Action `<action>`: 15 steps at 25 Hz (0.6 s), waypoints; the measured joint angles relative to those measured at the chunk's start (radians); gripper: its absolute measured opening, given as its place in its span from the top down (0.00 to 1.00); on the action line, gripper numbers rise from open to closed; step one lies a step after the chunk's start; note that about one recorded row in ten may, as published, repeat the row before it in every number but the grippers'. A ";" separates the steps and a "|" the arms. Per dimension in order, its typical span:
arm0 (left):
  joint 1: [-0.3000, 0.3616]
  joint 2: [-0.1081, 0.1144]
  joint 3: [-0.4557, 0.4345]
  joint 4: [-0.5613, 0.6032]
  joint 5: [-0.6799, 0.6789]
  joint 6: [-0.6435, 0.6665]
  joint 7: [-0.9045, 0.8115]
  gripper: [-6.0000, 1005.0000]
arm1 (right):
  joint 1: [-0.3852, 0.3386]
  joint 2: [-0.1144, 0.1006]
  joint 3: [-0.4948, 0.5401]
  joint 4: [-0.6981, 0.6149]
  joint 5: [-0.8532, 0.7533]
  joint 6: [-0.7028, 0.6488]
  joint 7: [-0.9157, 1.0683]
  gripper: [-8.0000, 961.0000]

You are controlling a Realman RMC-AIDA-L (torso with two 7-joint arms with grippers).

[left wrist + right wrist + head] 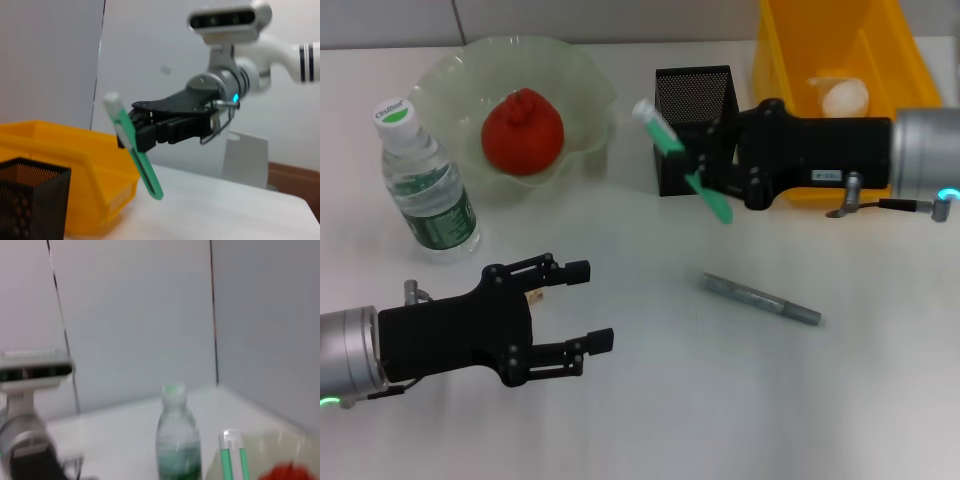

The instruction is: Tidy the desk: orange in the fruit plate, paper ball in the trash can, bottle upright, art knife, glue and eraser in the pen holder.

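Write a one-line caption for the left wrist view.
Right gripper holds the art knife tilted above the table, near the pen holder and trash can.

A robot lab or test room: a plain white bench [650, 400] set against bare grey panelled walls [135, 315], with the robot's wrist camera behind the right gripper [131, 131].
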 joint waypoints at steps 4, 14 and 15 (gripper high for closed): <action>-0.006 0.002 0.000 -0.012 -0.022 0.006 -0.006 0.25 | -0.018 0.000 0.014 0.153 0.209 -0.017 -0.235 0.77; -0.010 0.000 -0.002 -0.026 -0.043 0.011 -0.019 0.25 | 0.016 0.000 0.023 0.403 0.554 -0.008 -0.474 0.76; -0.010 0.000 -0.002 -0.026 -0.043 0.011 -0.018 0.25 | 0.016 0.000 0.023 0.403 0.554 -0.008 -0.474 0.75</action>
